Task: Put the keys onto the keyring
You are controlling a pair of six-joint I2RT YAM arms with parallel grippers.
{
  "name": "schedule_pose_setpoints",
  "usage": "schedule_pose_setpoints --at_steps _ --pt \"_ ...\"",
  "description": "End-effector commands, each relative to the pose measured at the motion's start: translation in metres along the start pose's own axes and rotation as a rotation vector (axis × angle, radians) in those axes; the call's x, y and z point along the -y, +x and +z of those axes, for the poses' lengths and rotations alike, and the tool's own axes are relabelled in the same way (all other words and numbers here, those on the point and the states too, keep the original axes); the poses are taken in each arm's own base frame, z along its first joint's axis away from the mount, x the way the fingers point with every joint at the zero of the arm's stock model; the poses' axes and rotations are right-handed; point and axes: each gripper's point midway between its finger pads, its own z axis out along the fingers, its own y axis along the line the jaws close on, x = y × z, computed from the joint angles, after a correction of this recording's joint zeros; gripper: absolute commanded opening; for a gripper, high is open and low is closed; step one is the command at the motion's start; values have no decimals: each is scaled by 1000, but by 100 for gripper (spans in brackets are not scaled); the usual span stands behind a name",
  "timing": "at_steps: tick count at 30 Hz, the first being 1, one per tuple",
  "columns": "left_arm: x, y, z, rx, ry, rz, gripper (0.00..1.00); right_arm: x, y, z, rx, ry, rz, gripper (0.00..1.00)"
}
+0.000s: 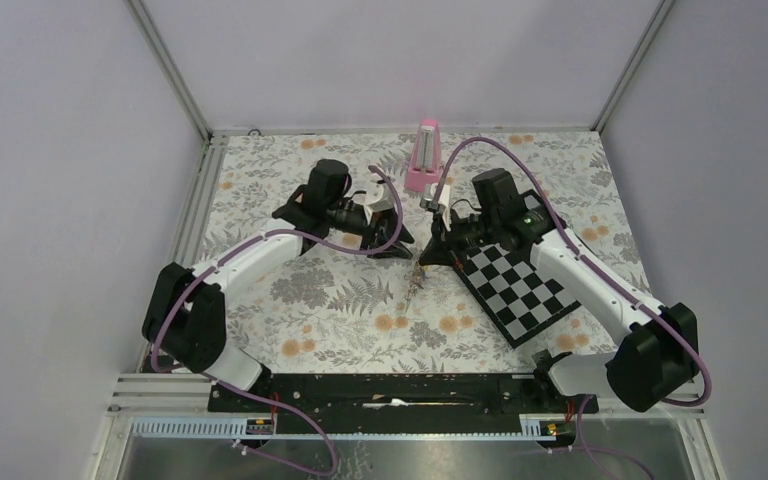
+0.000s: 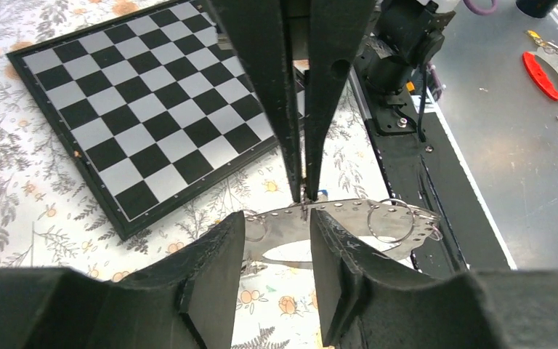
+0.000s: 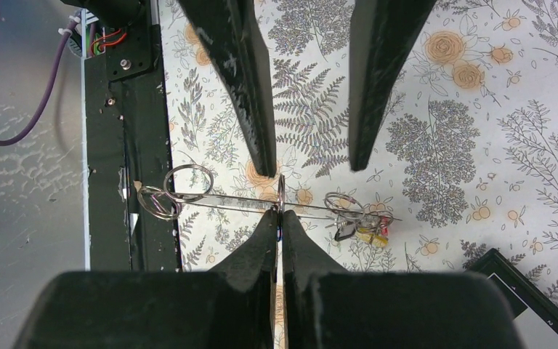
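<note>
Floral-print cloth (image 1: 340,320) is spread across the work surface. Black-and-silver checkerboard (image 1: 520,285) is laid on it at right, turned diagonally. Pink block (image 1: 425,155) is stood upright at far centre. Red-handled tool (image 2: 541,75) is seen on bare metal off the cloth.

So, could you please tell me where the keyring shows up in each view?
Top external: the keyring is at centre, just left of the checkerboard.
Left wrist: keyring lower centre, strap seen flat; checkerboard upper left.
Right wrist: keyring mid-frame, edge-on; checkerboard corner bottom right.
Shared landmark: the checkerboard.
</note>
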Motion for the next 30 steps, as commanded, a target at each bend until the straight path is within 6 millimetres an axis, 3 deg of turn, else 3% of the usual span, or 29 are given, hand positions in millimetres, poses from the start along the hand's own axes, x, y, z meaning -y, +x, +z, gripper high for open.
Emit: schedule_pose_setpoints --at_steps 1,14,23,30 --pt "2 -3 8 -7 25 70 42 0 -23 -3 43 5 -53 0" --pt "3 -4 15 6 43 36 28 1 -17 -1 37 5 -51 0" --pt "6 -15 14 33 41 55 30 1 -12 -2 28 18 -60 0" --pt "7 -12 15 32 49 43 27 0 -15 -2 38 15 -57 0"
